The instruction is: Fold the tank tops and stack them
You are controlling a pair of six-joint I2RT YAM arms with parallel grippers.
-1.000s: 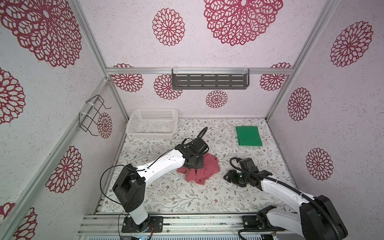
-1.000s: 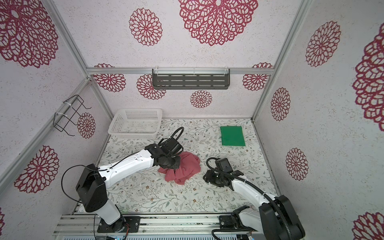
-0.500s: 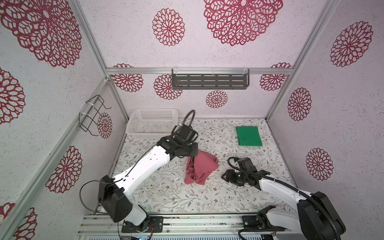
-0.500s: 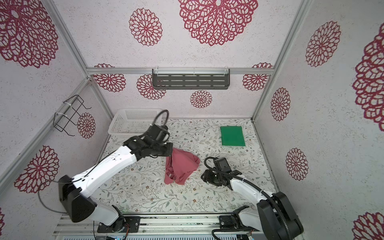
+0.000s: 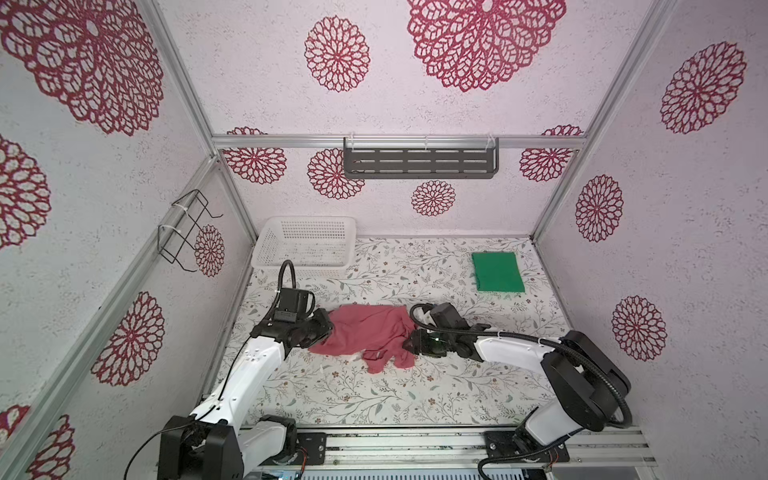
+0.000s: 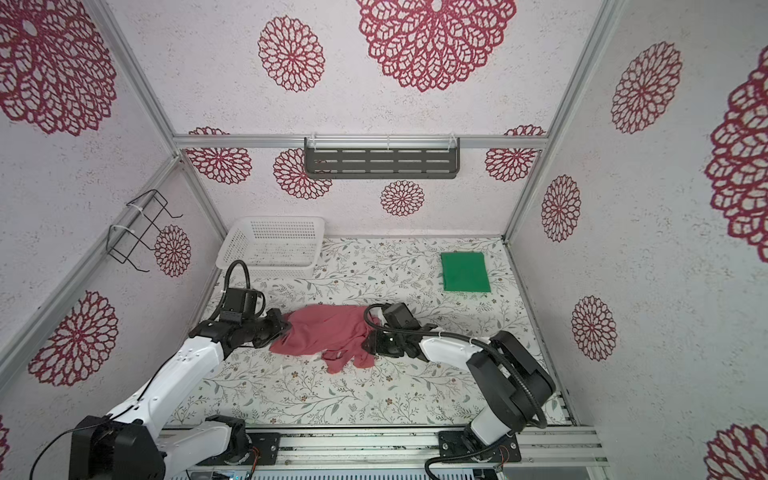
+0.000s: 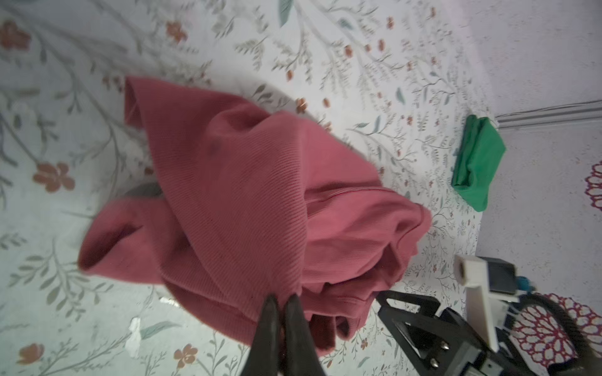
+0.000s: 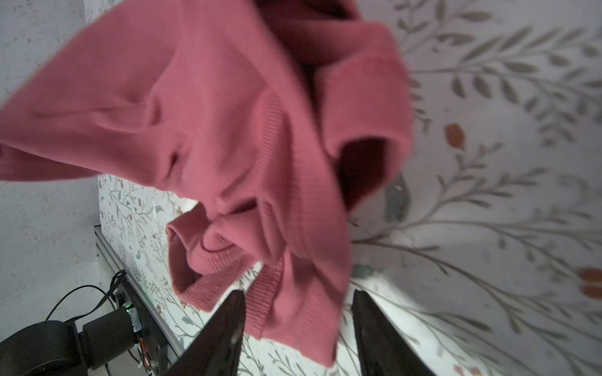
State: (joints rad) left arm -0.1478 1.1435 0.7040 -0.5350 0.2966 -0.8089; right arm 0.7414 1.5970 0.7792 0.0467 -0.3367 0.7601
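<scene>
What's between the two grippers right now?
The red tank top stretches from the left gripper, shut on its edge, to the open right gripper, in both top views.

**Cameras: high pair, two wrists**

Both top views look down from above the front rail (image 5: 415,440) toward the back wall (image 5: 478,208), sharing the whole bench (image 5: 332,399), basket (image 5: 309,219) at 10 o'clock, green tank top (image 5: 496,272) at 2 o'clock. The left wrist camera looks along the left fingers (image 7: 268,325), close on the rose-red tank top (image 7: 244,195); the right, past the right fingers (image 8: 228,325), sits closer on it.
</scene>
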